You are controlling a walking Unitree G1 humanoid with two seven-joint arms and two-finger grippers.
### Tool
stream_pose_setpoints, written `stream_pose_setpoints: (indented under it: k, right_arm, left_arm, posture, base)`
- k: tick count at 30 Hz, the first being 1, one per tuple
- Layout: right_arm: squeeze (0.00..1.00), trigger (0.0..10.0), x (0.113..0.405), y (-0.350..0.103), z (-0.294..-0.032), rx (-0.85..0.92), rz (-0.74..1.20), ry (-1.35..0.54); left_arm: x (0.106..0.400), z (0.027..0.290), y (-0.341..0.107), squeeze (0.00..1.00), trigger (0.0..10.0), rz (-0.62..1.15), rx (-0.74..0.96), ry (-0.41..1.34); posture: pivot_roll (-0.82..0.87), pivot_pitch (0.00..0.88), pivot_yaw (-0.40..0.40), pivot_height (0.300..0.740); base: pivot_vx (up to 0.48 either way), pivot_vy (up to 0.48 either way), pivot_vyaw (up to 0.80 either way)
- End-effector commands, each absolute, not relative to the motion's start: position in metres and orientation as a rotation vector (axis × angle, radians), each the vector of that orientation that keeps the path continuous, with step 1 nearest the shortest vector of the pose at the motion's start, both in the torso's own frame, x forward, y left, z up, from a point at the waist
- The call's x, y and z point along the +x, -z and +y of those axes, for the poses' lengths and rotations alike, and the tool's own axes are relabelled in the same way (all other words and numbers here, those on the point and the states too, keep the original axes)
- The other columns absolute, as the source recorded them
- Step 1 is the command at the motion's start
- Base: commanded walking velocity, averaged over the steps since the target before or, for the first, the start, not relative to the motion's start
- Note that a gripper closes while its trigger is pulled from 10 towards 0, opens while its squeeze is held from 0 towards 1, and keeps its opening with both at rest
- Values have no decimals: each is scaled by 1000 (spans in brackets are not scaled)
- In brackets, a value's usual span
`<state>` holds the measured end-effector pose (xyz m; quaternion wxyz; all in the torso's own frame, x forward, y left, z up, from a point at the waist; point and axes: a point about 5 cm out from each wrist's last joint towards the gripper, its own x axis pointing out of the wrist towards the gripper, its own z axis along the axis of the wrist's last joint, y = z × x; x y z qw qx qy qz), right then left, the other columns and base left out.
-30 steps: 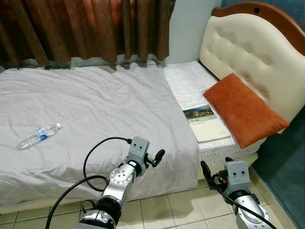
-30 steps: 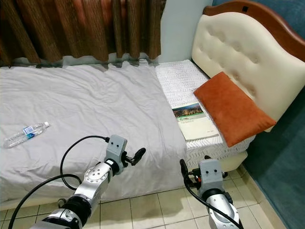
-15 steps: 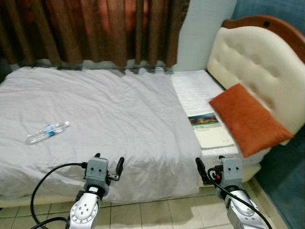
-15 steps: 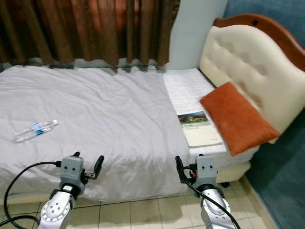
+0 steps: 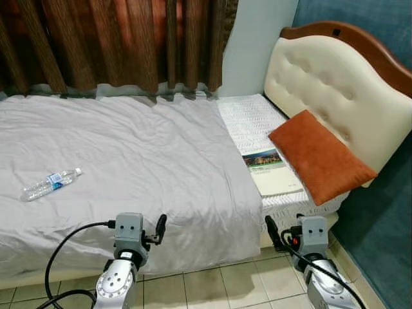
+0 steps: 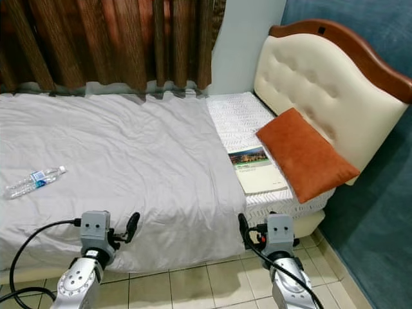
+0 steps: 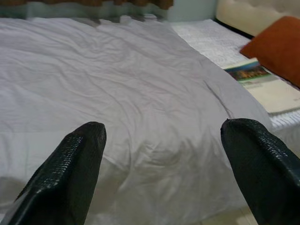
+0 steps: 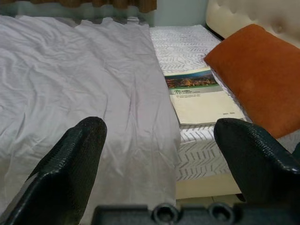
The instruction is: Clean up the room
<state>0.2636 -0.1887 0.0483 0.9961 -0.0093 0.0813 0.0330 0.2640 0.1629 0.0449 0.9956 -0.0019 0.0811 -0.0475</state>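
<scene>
bedroom | bed (image 5: 129,161) | tufted headboard (image 5: 328,84) | curtains (image 5: 116,38)

One plastic water bottle (image 5: 50,184), one booklet (image 5: 271,170) and one orange pillow (image 5: 320,156) are being shown on one bed (image 5: 129,161) covered by one grey sheet (image 5: 148,129). Two grippers are being seen at the bed's side, the left gripper (image 7: 159,168) and the right gripper (image 8: 159,164).

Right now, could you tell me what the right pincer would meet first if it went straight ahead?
Probably the bed's near edge: the right pincer points at the grey sheet beside the booklet, though depth is unclear.
</scene>
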Motion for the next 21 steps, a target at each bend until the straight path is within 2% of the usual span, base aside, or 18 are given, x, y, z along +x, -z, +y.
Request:
stream_pose_setpoints:
  k: [1,18,21]
  right_arm:
    - [0,10000,267,-49,-190,-11,163,-70]
    - [0,10000,275,-47,-183,-16,169,-139]
    - [0,10000,271,-43,-185,-5,176,-127]
  left_arm:
    - [265,163,-43,0,10000,183,15,99]
    - [270,168,-49,0,10000,195,79,83]
    - [269,170,-48,0,10000,205,94,91]
  posture:
    - [31,0,-54,740]
    - [58,0,-71,740]
    - [62,0,-70,740]
  base:
    - [0,480,0]
    - [0,479,498]
    - [0,475,144]
